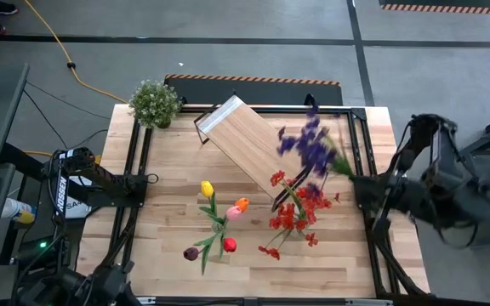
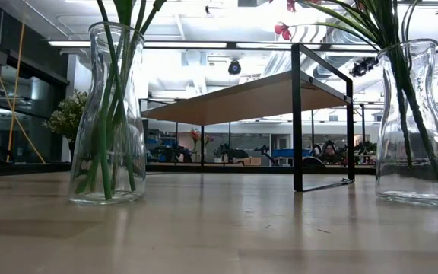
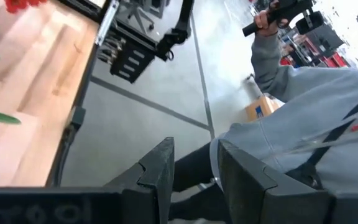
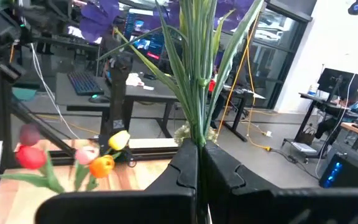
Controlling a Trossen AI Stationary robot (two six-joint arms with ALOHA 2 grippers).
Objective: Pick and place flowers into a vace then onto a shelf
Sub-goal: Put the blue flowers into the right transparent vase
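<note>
We can read only one marking: white capital letters running along the left arm (image 1: pixel 61 194) in the high view, which appear to spell "TROSSEN", though only part is legible. White characters on the left wrist's housing (image 3: pixel 42 208) in its own view are cut off and we cannot read them.

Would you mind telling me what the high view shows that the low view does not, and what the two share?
Only the high view shows the tulip blooms, the purple spray held by the shut right gripper, and the left arm at the left edge. Only the low view shows two glass vases holding green stems, and the room behind. Both show the potted plant, the shelf and the tabletop.
</note>
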